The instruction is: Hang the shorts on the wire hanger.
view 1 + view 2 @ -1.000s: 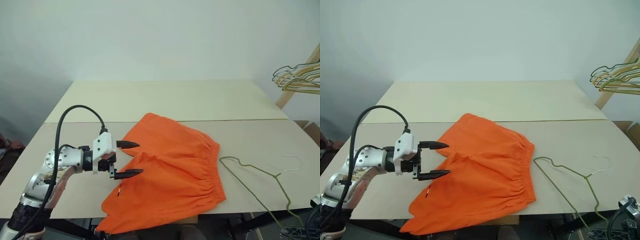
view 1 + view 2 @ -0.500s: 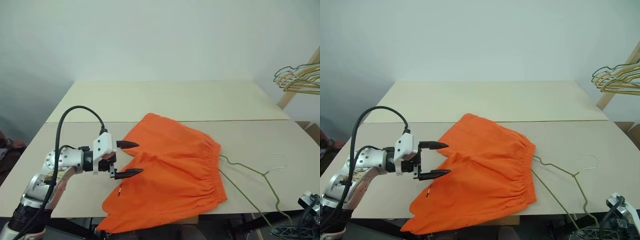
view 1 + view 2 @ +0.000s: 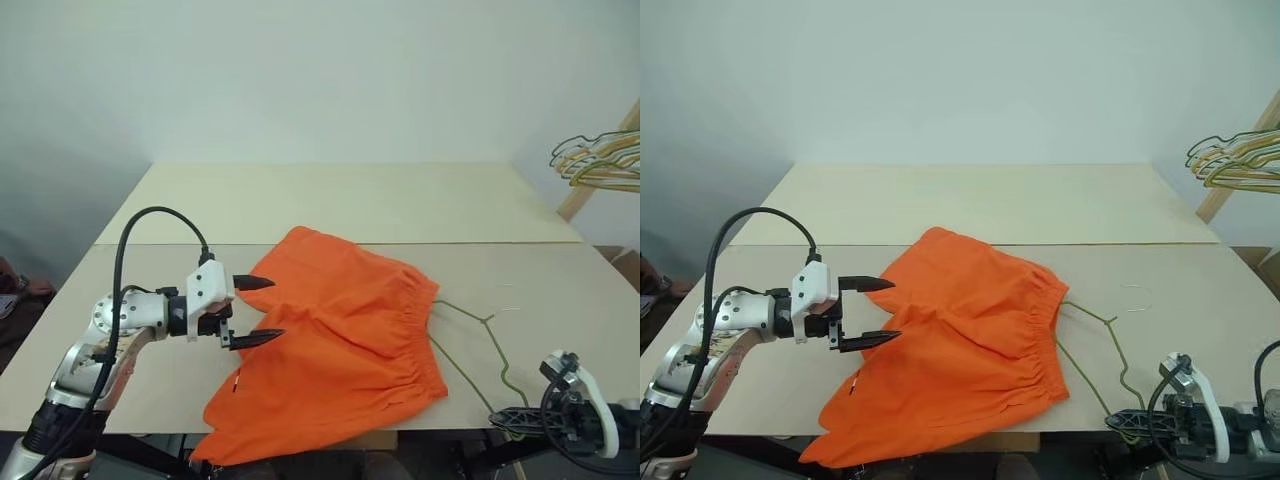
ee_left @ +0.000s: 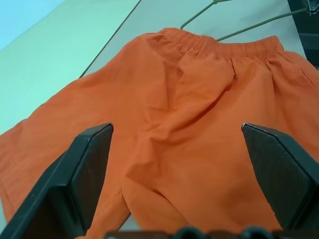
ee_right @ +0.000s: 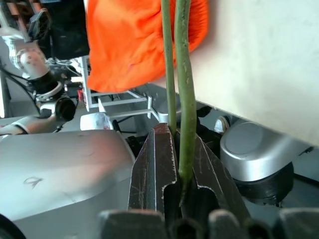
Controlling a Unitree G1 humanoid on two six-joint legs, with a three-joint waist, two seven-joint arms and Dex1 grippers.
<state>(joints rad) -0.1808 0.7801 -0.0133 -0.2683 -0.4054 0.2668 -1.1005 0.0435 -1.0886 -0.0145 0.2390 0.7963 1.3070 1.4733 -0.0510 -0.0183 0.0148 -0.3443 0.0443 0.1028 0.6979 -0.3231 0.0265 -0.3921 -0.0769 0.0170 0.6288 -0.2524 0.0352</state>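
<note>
The shorts (image 3: 340, 345) lie spread flat on the worktop (image 3: 330, 205), directly ahead of the left end effector (image 3: 254, 311), with the leg ends toward it and the near corner drooping over the worktop's front edge. The gathered waistband is on the side of the shorts farthest from the left end effector and nearest the right one. The left end effector hovers level at the leg hems with its two black fingers (image 4: 82, 186) spread wide apart and nothing between them; in the left wrist view the orange cloth lies in the gap ahead of the fingertips. The wire hanger (image 3: 1110, 345) lies on the worktop between the waistband and the right end effector (image 3: 1130, 421), its leading end already in at the waistband, hidden by the cloth, and its lower end running off the front edge. The right end effector sits at that front edge, slightly above worktop level, and is closed on the wire hanger; the right wrist view shows the green wire pinched between the two fingers (image 5: 154, 169). Well beyond the right end effector, a bunch of pale hangers (image 3: 598, 160) hangs beside a wooden post.
</note>
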